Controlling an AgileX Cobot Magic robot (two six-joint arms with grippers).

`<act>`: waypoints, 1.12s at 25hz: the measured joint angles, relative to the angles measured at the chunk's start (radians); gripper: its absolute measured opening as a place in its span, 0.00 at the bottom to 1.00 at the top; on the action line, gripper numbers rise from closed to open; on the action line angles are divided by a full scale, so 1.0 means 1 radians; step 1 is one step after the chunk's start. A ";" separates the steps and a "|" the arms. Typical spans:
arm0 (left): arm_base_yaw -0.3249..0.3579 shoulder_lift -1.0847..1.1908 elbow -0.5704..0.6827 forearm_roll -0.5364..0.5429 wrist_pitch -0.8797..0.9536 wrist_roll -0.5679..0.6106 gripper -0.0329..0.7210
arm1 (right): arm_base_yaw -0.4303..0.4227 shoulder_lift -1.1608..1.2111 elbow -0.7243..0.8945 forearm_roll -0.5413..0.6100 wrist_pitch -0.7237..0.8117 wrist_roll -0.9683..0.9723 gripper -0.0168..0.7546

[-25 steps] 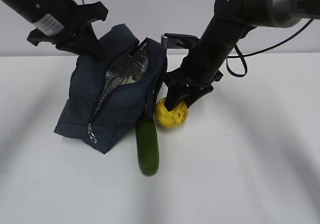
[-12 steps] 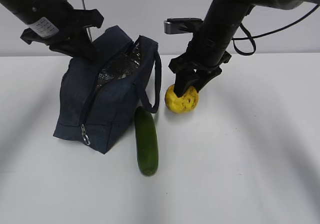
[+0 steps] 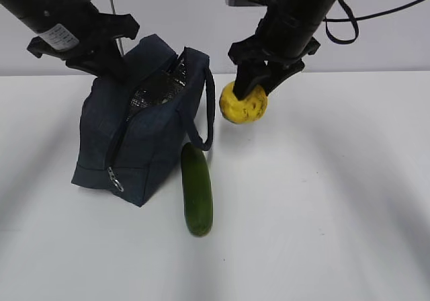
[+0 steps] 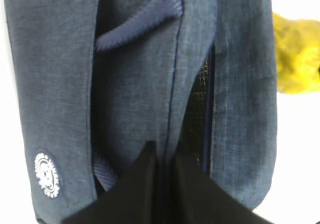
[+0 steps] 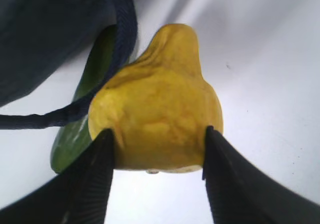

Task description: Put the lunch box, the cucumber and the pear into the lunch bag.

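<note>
The navy lunch bag stands at the left with its zipper open along the top, showing silver lining. My left gripper is shut on the bag's fabric edge beside that opening. My right gripper is shut on the lumpy yellow pear, which hangs above the table just right of the bag's loop handle. From the right wrist, the pear sits between both black fingers. The dark green cucumber lies on the table against the bag's front right corner. The lunch box is hidden.
The white table stretches to the right and front. A silver ring pull hangs at the bag's front lower end. A white round logo marks the bag's side, and the pear shows beyond the bag.
My right gripper has lifted the pear off the table and carried it up. The bag has shifted left and stands more upright, its opening narrower. The cucumber has stayed put.
</note>
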State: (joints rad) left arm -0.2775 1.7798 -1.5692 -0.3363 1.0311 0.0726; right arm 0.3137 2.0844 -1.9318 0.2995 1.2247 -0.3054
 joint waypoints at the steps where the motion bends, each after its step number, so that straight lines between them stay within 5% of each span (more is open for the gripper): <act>1: 0.000 0.000 0.000 -0.008 -0.001 0.006 0.04 | 0.000 -0.011 -0.001 0.012 0.002 0.002 0.55; 9: -0.001 0.000 0.000 -0.146 -0.005 0.093 0.04 | 0.000 -0.035 -0.078 0.178 0.016 0.004 0.55; 28: -0.001 0.000 0.000 -0.165 -0.005 0.110 0.04 | 0.014 -0.013 -0.099 0.329 -0.083 0.000 0.55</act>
State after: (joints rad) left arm -0.2786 1.7798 -1.5692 -0.5012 1.0262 0.1823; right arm 0.3279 2.0712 -2.0308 0.6289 1.1420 -0.3055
